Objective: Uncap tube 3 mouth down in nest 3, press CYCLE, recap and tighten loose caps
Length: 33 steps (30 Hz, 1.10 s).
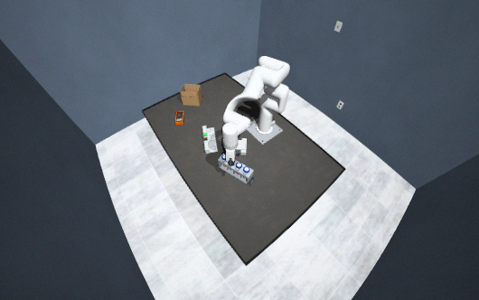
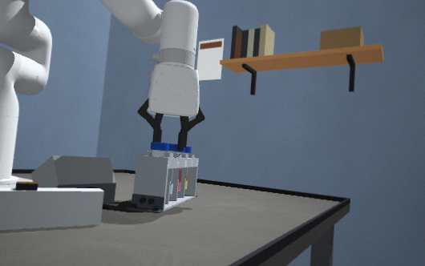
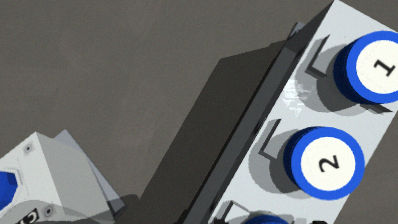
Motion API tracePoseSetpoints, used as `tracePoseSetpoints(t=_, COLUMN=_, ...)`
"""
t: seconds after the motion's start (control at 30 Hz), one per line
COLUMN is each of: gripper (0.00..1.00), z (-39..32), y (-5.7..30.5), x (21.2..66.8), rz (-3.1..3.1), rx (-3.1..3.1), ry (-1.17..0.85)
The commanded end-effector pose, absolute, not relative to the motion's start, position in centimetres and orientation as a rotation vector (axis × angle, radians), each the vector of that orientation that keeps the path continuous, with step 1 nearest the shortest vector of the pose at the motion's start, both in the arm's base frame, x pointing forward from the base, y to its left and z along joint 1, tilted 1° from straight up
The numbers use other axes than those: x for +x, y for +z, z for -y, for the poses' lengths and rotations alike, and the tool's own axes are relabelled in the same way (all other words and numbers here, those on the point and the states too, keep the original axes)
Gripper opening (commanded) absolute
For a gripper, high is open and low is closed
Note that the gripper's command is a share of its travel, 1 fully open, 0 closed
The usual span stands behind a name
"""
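Observation:
The decapping station (image 1: 236,168) stands on the dark table top with blue-rimmed caps on its tubes. In the wrist view cap 1 (image 3: 376,67) and cap 2 (image 3: 327,162) sit on their tubes. The rim of tube 3's cap (image 3: 260,220) shows at the bottom edge. My gripper (image 2: 170,145) points straight down over the station. Its two black fingers straddle tube 3's cap (image 2: 172,147) and stand a little apart from it, open. The cap tray (image 1: 209,140) lies left of the station with a green spot at its far end.
The key housing (image 3: 35,185) with the blue CYCLE key (image 3: 7,190) stands close beside the station. It also shows in the exterior view (image 2: 74,172). An orange device (image 1: 179,117) and a cardboard box (image 1: 191,94) lie at the far end of the table.

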<state>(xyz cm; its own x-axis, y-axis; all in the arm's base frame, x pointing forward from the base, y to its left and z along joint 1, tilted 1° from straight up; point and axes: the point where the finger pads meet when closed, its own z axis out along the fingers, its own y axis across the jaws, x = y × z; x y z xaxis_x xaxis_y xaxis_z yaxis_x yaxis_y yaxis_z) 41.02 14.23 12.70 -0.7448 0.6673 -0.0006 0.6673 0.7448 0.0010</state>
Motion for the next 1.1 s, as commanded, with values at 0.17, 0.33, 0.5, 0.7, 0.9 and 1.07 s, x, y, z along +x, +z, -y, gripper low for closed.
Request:
tracePoseSetpoints(t=0.17, gripper=0.46, z=-14.26, y=12.84, x=41.14, rz=-3.047, rx=0.711, ry=-0.012)
tracePoseSetpoints(t=0.33, gripper=0.0, z=-14.26, y=12.84, x=41.14, rz=-3.047, rx=0.711, ry=-0.012)
tracePoseSetpoints(t=0.5, gripper=0.0, z=-14.26, y=12.84, x=41.14, rz=-3.047, rx=0.711, ry=-0.012)
tracePoseSetpoints(t=0.7, gripper=0.0, z=-14.26, y=12.84, x=41.14, rz=-3.047, rx=0.711, ry=-0.012)
tracePoseSetpoints(t=0.9, gripper=0.0, z=-14.26, y=12.82, x=41.14, rz=-2.933, rx=1.085, ry=-0.009)
tracePoseSetpoints(t=1.07, gripper=0.0, z=-14.26, y=12.8, x=41.14, rz=-2.775, rx=1.442, ry=-0.006)
